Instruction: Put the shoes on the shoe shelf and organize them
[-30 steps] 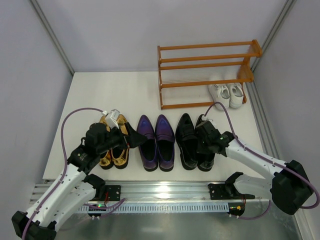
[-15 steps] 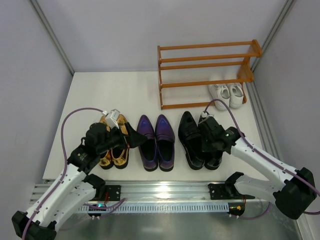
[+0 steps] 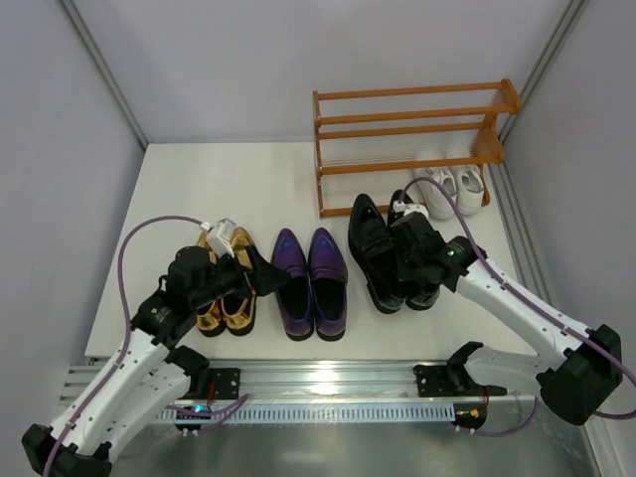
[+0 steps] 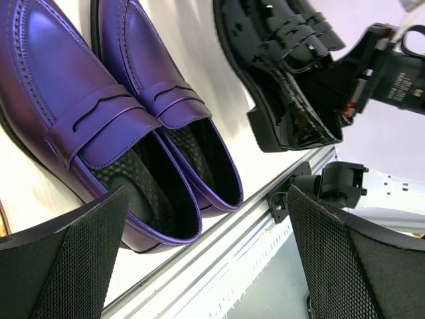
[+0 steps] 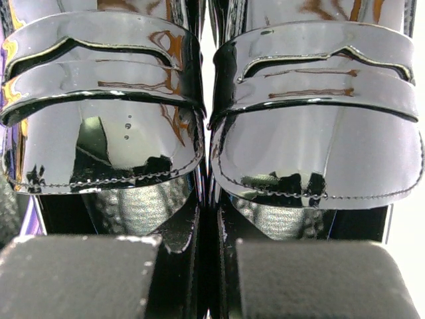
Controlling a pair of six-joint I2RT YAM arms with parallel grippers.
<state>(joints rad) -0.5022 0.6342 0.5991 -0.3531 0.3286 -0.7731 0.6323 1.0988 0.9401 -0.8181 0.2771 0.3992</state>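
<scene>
Pinching the inner walls of the black loafers together, my right claw is clamped on the pair at the heel openings. From the wrist, my pads sit side by side with both shoes' inner walls squeezed between them, toes pointing away. The pair is held in the air just in front of the middle of the shoe shelf, near the white sneakers at its lower right. The soles do not touch the table. My left claw gapes wide and empty, between the gold loafers and the purple loafers.
</scene>
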